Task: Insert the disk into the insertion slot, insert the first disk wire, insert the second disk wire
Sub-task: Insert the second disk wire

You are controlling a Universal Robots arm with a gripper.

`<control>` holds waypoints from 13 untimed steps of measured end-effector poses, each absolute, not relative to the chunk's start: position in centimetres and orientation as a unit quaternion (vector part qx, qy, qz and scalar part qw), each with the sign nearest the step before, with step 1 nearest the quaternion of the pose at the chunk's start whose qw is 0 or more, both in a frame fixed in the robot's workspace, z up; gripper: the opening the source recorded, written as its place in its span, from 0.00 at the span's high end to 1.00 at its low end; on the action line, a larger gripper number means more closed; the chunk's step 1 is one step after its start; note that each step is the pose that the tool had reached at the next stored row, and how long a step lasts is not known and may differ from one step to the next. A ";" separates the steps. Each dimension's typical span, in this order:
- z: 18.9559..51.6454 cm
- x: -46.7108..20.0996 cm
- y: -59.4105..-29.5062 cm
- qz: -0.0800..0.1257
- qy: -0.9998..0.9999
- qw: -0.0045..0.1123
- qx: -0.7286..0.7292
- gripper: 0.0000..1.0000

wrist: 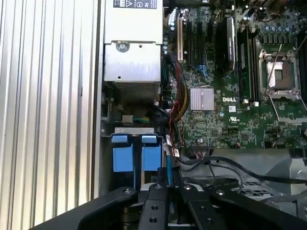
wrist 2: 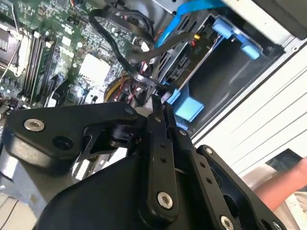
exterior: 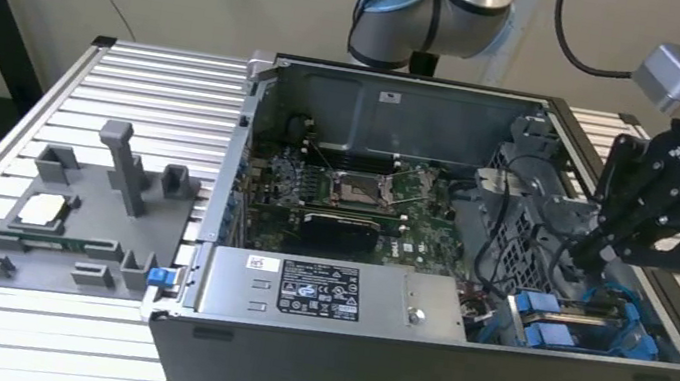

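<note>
Sticker, black, on the power-supply box: dense white print, small marks, one coloured badge. The lines were probably too fine to make out. White lettering ran down the black housing of my gripper. In the first wrist view, a white logo stood on the motherboard, just beside the heatsink.

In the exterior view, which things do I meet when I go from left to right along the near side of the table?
grey fixture → power-supply box → insertion slot with blue rails
</note>
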State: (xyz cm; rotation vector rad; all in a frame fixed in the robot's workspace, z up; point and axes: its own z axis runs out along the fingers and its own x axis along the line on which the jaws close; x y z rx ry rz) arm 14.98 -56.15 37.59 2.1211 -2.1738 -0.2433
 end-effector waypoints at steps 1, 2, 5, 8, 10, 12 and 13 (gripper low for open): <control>37.5 15.3 -56.2 -0.081 -0.713 0.048 0.695 1.00; 37.3 15.6 -56.2 -0.082 -0.713 0.049 0.695 1.00; 36.9 15.9 -56.3 -0.085 -0.712 0.052 0.695 1.00; 36.7 15.9 -56.3 -0.088 -0.712 0.052 0.695 1.00; 36.9 15.9 -56.3 -0.093 -0.711 0.047 0.695 1.00; 37.3 15.8 -56.3 -0.095 -0.711 0.045 0.695 1.00; 37.5 15.8 -56.3 -0.095 -0.711 0.043 0.695 1.00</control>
